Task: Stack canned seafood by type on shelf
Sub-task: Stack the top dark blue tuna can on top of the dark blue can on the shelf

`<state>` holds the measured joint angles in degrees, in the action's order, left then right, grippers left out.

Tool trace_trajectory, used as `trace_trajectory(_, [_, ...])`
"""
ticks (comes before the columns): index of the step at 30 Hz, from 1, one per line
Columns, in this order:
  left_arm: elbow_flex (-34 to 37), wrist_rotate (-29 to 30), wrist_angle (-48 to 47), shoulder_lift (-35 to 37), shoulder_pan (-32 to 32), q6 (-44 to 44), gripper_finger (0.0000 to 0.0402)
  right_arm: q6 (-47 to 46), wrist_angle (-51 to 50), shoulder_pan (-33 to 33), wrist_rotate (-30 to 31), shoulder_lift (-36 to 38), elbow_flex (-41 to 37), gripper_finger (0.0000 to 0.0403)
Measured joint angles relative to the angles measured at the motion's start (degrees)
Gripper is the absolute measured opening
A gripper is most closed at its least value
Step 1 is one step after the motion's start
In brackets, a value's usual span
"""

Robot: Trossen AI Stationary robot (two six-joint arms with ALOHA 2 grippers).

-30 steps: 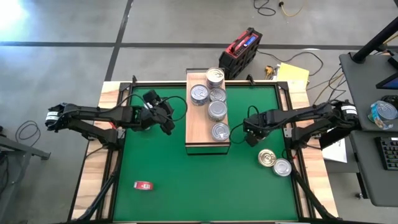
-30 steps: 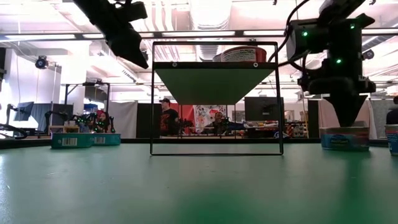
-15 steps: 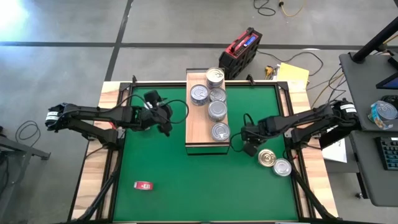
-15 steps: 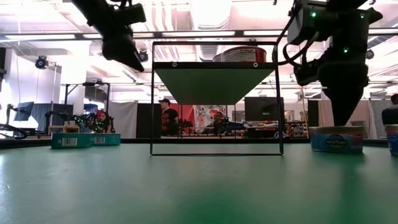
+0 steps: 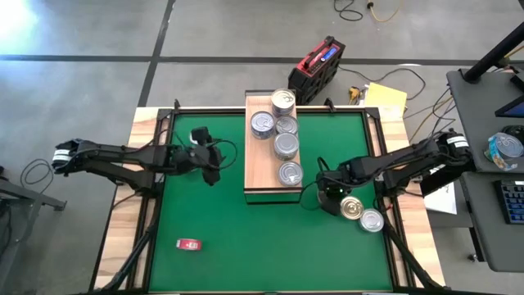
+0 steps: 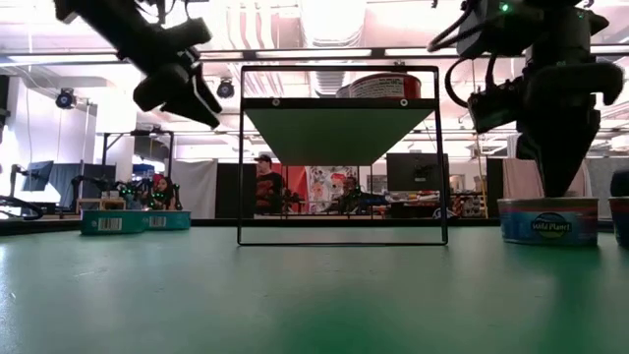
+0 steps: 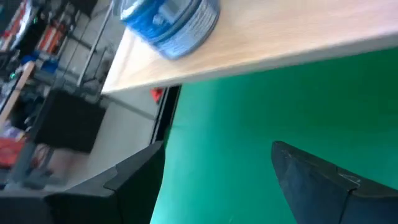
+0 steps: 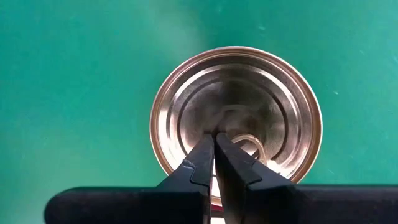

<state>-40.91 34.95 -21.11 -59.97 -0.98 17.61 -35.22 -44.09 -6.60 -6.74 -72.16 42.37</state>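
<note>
Left gripper (image 5: 210, 166) drawn back from shelf (image 5: 260, 174), fingers spread, holding nothing. Five tins (image 5: 286, 144) stood on shelf. Right gripper (image 5: 328, 197) shifted down from shelf edge, clenched shut, poised directly over another tin on tabletop (image 5: 246, 246); gold-lidded and silver tins (image 5: 372, 220) just beside. Judged: next pickup lining up.

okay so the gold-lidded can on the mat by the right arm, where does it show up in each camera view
High view: gold-lidded can at the right gripper, right of the shelf.
Low view: far right, blue label, just right of that gripper.
Left wrist view: not in it.
Right wrist view: not in it.
Shared landmark: the green mat.
</note>
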Motion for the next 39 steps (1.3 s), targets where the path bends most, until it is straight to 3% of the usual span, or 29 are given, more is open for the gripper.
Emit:
trace_trajectory(6, [5.8,-5.6,5.9,5.9,0.2,1.4,0.0277,2.6,0.2,-1.6,0.4,0.0,0.0,0.0009])
trace_trajectory(13, [9.4,-5.6,6.7,12.0,0.2,1.3,0.0277,2.5,2.6,-4.4,-0.7,0.0,0.0,0.0009])
trace_trajectory(18, [9.8,-5.6,6.7,14.9,0.1,1.4,0.0277,8.1,3.5,-8.5,-1.4,0.0,0.0,0.0009])
trace_trajectory(21, [9.8,-5.6,7.0,15.9,0.1,1.6,0.0277,12.3,5.8,-10.8,-1.3,-0.1,0.0,0.0009])
trace_trajectory(26, [9.8,-5.6,7.1,16.4,0.1,1.5,0.0277,11.9,10.7,-13.1,2.4,-0.5,-0.1,0.0009])
trace_trajectory(32, [9.8,-5.6,8.1,16.0,0.1,1.1,0.0277,12.0,15.8,-14.7,2.2,-4.3,0.2,0.0009])
trace_trajectory(39, [9.8,-5.6,8.3,16.1,0.1,0.9,0.0277,12.5,10.8,-15.3,2.7,-6.4,4.8,0.0009])
